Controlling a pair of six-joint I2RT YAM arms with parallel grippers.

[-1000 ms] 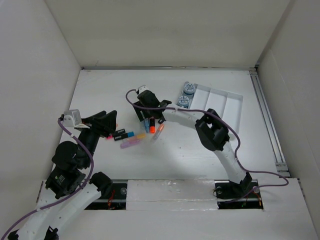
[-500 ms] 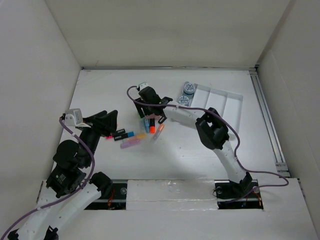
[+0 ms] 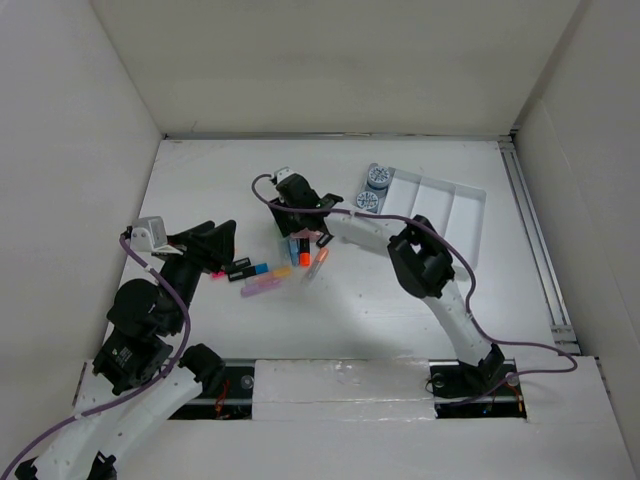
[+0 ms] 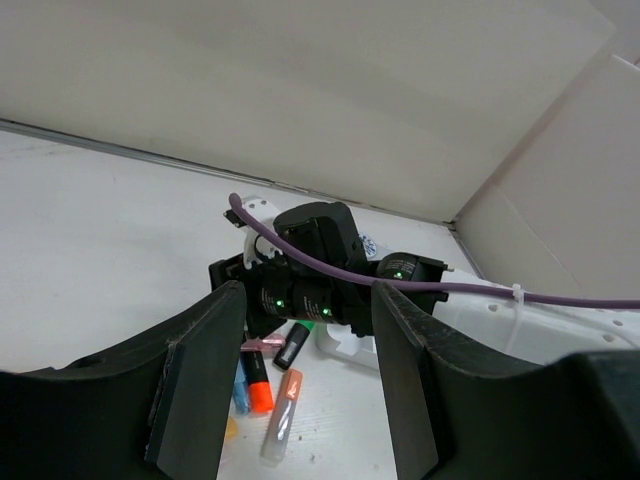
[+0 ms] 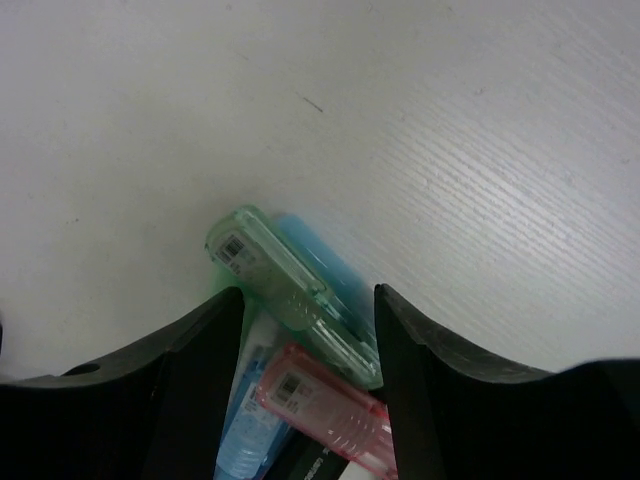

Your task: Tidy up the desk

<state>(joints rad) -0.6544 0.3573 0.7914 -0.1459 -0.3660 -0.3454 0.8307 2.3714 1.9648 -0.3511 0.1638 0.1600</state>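
Observation:
The desk (image 3: 400, 300) is a white tabletop. A loose pile of highlighters (image 3: 298, 250) lies at its middle. My right gripper (image 3: 298, 226) is open and hangs low over the pile's far end. In the right wrist view its fingers (image 5: 200, 350) straddle a clear green highlighter (image 5: 285, 285), with a pink one (image 5: 325, 405) and a blue one (image 5: 250, 435) beneath; they grip nothing. My left gripper (image 3: 221, 246) is open and empty, left of the pile. The left wrist view shows an orange highlighter (image 4: 258, 370) and a clear orange one (image 4: 280, 415) under the right gripper.
A white compartmented tray (image 3: 440, 200) stands at the back right with two blue-grey round rolls (image 3: 372, 188) at its left end. More highlighters (image 3: 258, 278) lie between the grippers, a pink one (image 3: 216, 274) by the left gripper. White walls bound the desk.
My right gripper has shifted slightly to the left and farther back over the pile. The left arm has barely moved. Nothing was taken hold of.

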